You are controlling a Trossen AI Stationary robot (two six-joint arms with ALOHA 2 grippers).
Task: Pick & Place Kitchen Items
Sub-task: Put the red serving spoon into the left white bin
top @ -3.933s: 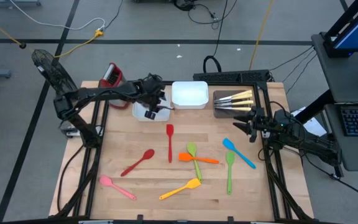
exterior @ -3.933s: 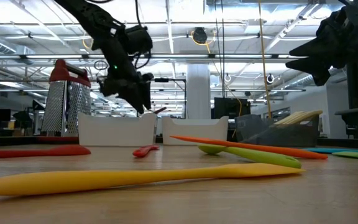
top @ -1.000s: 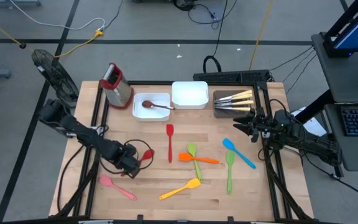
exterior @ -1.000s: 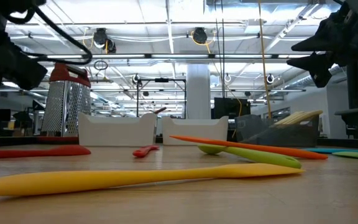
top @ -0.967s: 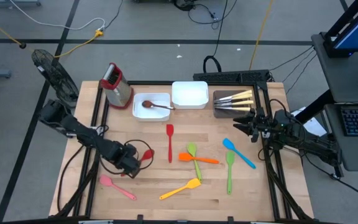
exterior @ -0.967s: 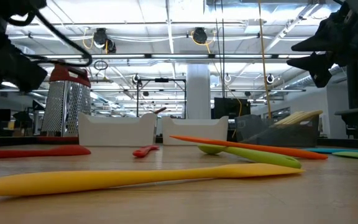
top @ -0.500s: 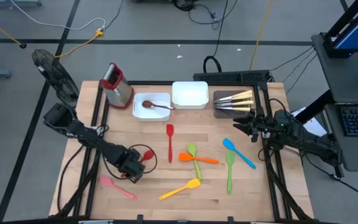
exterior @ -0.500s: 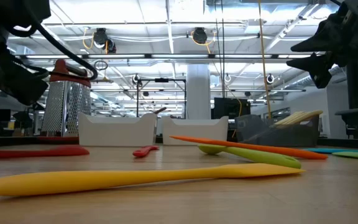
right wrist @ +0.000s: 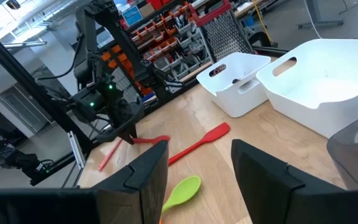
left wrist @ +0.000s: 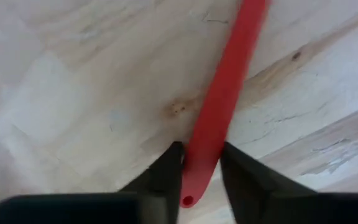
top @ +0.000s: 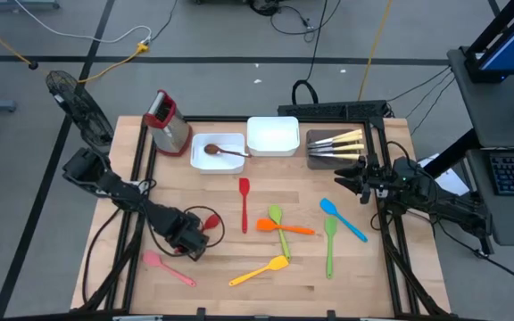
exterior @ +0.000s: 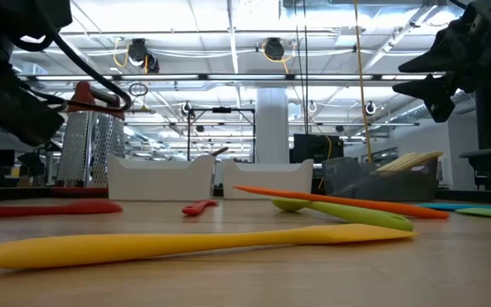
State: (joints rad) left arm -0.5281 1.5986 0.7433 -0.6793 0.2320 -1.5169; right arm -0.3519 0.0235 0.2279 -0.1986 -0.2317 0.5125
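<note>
Left claw: the left gripper (left wrist: 199, 169) sits low over the wooden table (top: 239, 276) near its left front part, its two dark fingers (left wrist: 160, 177) pinching the end of the red spoon (left wrist: 219, 106) handle between them.
Right claw: the right gripper (top: 346, 178) hangs above the table's right edge, beside the knife tray, its fingers spread with nothing between them.
Red spoon: smooth matte handle, round in section, with a small hole at its end; it lies flat on the pale wood grain, with only its bowl showing from above (top: 212, 224).
Other utensils on the table: one red spatula (top: 244, 203), one orange spatula (top: 284, 226), two green ones (top: 278, 230) (top: 329, 245), one blue (top: 343, 218), one yellow (top: 259, 271), one pink (top: 169, 267); all smooth and soft-looking, with flat blades or shallow bowls. The orange one crosses a green one.
White trays: two (top: 219, 153) (top: 272, 135), glossy plastic, rectangular with rounded corners; the smaller holds one brown spoon (top: 224, 152).
Dark tray: one (top: 333, 152), at the table's back right, holding a bunch of pale-handled knives (top: 337, 143); their count is unclear.
Grater: one (top: 169, 123), perforated metal with a red top, at the back left.
Writing: none can be read.
</note>
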